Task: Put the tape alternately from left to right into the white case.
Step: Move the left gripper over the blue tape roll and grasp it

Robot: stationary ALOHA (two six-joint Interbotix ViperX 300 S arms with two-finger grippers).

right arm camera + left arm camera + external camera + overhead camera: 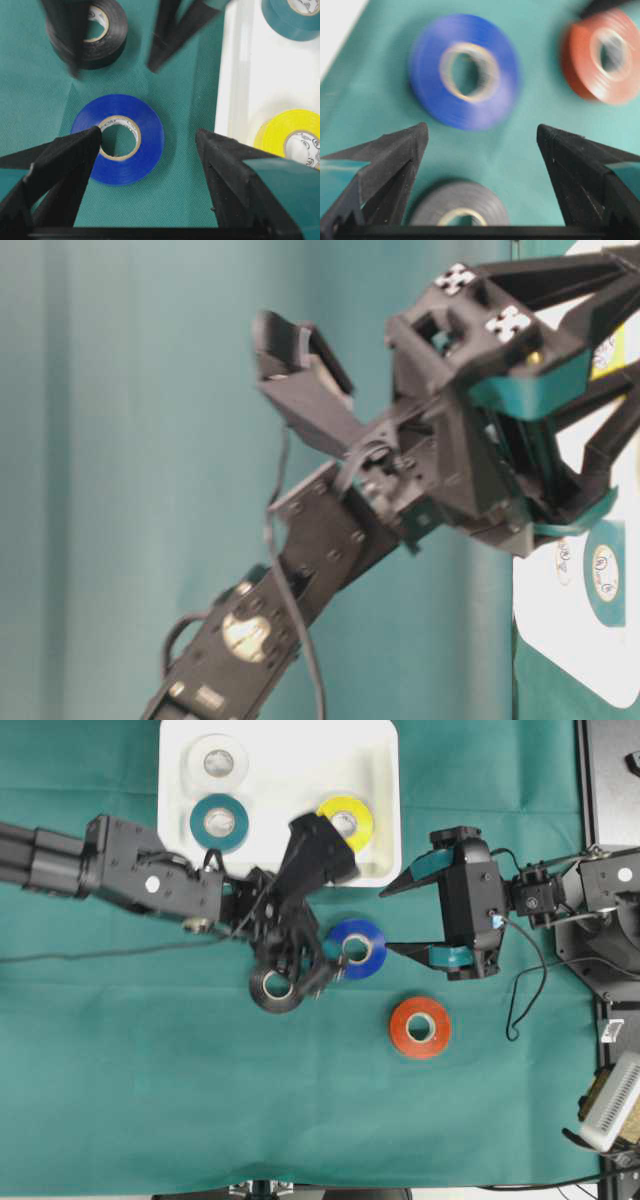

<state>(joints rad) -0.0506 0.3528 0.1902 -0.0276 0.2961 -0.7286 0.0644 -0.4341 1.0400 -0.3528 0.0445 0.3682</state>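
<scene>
The left arm reaches in from the left edge of the table toward its middle, forearm nearly level, wrist rolled to one side. Its hand [305,935] points down at the table with the jaws spread wide; in the left wrist view the two black fingers [395,165] stand well apart with nothing between them. The right arm comes in from the right edge and stops short of the middle. Its hand [400,920] points toward the left arm, jaws also wide apart, gripping nothing; its fingers [60,165] frame the lower corners of the right wrist view.
</scene>
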